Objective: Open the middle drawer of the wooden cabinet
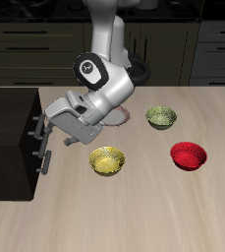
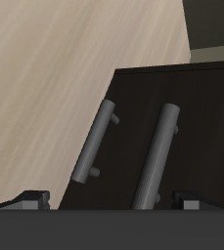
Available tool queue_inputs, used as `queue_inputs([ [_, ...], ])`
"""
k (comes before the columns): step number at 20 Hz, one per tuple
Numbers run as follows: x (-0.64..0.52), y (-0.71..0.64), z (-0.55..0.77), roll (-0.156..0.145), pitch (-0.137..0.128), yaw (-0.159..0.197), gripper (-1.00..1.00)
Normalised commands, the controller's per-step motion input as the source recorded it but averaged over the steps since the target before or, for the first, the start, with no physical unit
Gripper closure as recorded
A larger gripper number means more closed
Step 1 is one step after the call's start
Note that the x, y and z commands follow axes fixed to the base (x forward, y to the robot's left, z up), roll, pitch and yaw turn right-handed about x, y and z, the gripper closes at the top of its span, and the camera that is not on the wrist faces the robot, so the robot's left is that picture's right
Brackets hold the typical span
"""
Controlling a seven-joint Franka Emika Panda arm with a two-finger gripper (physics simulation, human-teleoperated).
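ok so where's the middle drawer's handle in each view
Exterior view: the middle drawer's handle is the middle bar on the wooden cabinet front.
Wrist view: it is the bar farther from the tabletop.
Shared landmark: the lower handle beside it.

1. The worktop (image 1: 153,212) is pale, light-grained wood, and its front edge runs along the side nearest the exterior camera.
2. The wooden cabinet (image 1: 8,138) stands on it at one end, very dark and boxy with a flat top, far larger than the bowls.
3. A yellow bowl (image 1: 107,160) sits upright nearest the cabinet, apart from it.
4. A red bowl (image 1: 189,155) sits upright well along from the yellow one.
5. An olive-green bowl (image 1: 161,117) sits farther back, between the other two and touching neither.
6. In the wrist view, the worktop (image 2: 55,78) shows bare beside the cabinet.
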Motion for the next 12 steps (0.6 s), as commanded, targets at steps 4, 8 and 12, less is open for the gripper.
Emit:
queue_inputs([
  [4,-0.01,-0.12,-0.12,-0.037,-0.001,0.026,-1.0],
  [8,0.02,-0.12,-0.12,-0.054,-0.07,0.055,-1.0],
  [12,0.02,-0.09,-0.14,-0.021,0.024,0.008,-1.0],
])
